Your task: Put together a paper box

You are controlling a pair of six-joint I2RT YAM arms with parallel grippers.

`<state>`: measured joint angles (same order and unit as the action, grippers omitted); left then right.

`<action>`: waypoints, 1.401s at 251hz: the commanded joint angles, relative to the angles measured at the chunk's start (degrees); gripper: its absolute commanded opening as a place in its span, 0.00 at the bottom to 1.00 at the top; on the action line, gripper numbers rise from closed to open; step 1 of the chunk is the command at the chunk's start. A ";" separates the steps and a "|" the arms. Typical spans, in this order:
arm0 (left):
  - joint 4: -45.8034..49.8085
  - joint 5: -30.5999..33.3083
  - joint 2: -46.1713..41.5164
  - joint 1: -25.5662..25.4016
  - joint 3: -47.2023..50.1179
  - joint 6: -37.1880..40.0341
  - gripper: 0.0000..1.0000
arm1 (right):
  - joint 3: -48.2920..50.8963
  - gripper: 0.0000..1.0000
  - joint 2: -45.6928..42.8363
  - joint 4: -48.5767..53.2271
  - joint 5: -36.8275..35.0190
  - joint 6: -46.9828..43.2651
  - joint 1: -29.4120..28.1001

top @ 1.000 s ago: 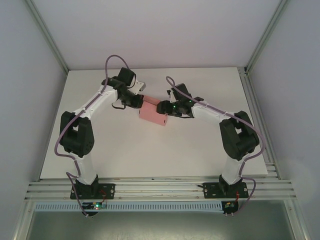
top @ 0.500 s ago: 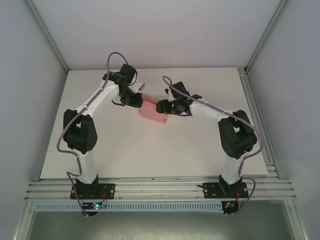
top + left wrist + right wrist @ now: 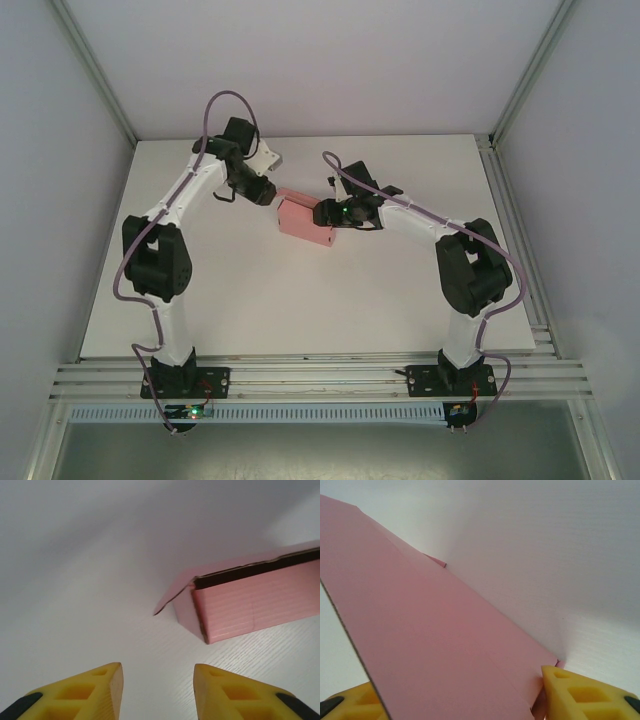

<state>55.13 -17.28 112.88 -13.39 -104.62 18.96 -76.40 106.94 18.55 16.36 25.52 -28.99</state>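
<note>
- Pink paper box (image 3: 305, 220) is met first at the right gripper (image 3: 325, 213), which stands astride the box's right-hand end in the overhead view.
- From the right wrist, the yellow fingers (image 3: 580, 690) sit in the bottom corners of the frame, and the paper box (image 3: 445, 630) runs up between them. The right-hand finger touches the card's corner. Whether the pair truly pinches it, I cannot tell.
- Across from it, the left gripper (image 3: 266, 195) hangs just off the box's upper-left end, apart from it. Seen from its own wrist, the left gripper (image 3: 157, 672) has its jaws parted with nothing between them.
- Ahead of those jaws, in the right half of the left wrist frame, the box is folded into its slim shape. An end flap (image 3: 172, 595) juts out loose, and a dark slit (image 3: 255, 570) runs along the top edge, so the closure looks unfinished.
- The box lies flat on the white table (image 3: 400, 290), a little above the middle of the overhead frame, slanting from upper left to lower right.
- I judge the step in hand to be closing that end. The body is formed and the job looks nearly done.
- The next move calls for the left gripper to fold the flap inward and tuck it while the right one steadies the box. Thin card wants a gentle push, or it may skid or crease.
</note>
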 commanded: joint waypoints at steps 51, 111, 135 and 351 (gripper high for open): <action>1.03 -4.32 3.67 -0.18 -5.19 11.12 0.44 | 1.32 0.47 4.01 10.74 -5.83 -1.97 0.69; 2.61 -9.75 6.44 -0.43 -7.97 12.14 0.44 | 0.49 0.47 4.51 11.08 -5.81 -1.94 0.58; 2.46 -9.60 6.89 -0.38 -8.33 12.61 0.43 | 0.25 0.47 4.43 11.51 -6.14 -2.31 0.69; 2.44 -7.94 10.51 -1.06 -10.75 10.00 0.26 | 1.31 0.47 4.40 10.85 -5.48 -2.46 1.05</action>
<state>56.64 -24.99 122.87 -13.91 -112.90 29.26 -77.78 107.42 20.58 16.60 25.10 -28.62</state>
